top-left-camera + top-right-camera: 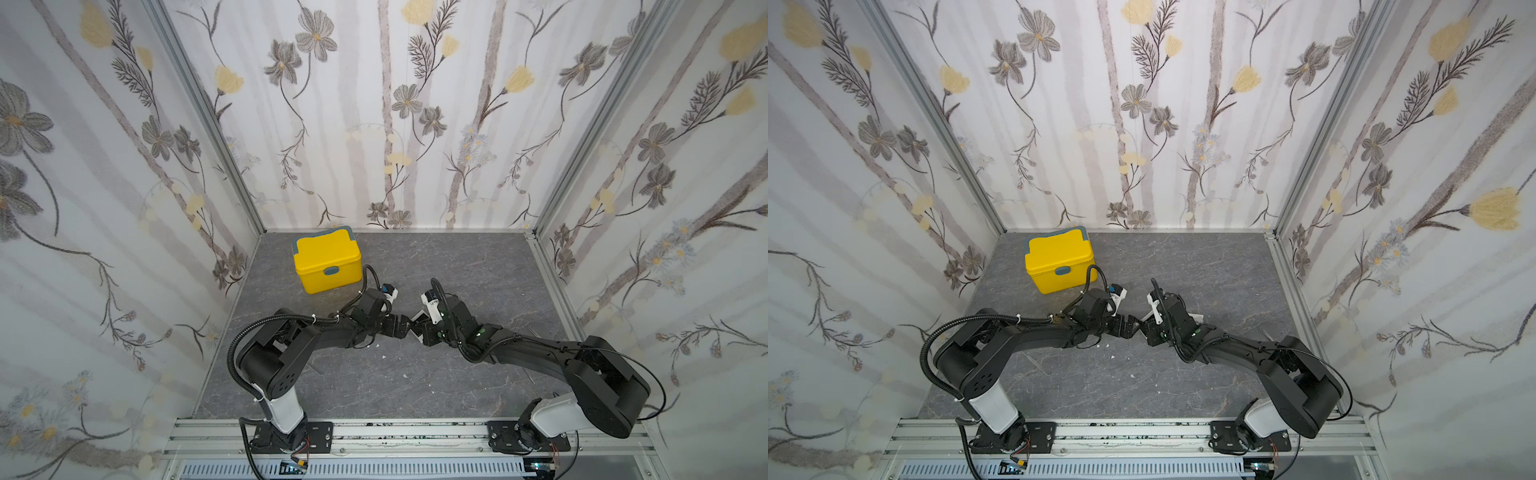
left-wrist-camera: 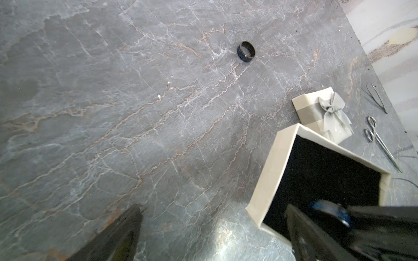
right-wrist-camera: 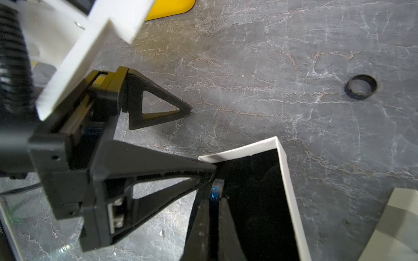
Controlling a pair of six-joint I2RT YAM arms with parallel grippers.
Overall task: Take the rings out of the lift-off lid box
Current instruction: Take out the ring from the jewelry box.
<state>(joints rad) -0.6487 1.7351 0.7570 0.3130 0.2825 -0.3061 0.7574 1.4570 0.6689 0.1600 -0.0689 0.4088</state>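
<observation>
Pinching one ring [image 3: 217, 187] in my closed right gripper [image 3: 213, 195] inside the open white box [image 3: 287, 180], I see my left gripper [image 3: 203, 139] spread wide, holding nothing, at its corner. The second ring [image 3: 361, 87] lies farther off on the tabletop [image 2: 135, 113], and the one lid [image 2: 316, 113] sits just beside the box.

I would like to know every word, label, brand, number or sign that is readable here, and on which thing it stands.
No text can be read.
The yellow box, the lid with its grey bow, the white box and the loose ring bear no print.
Dark marks on the white wrist mount: too small to read.
</observation>
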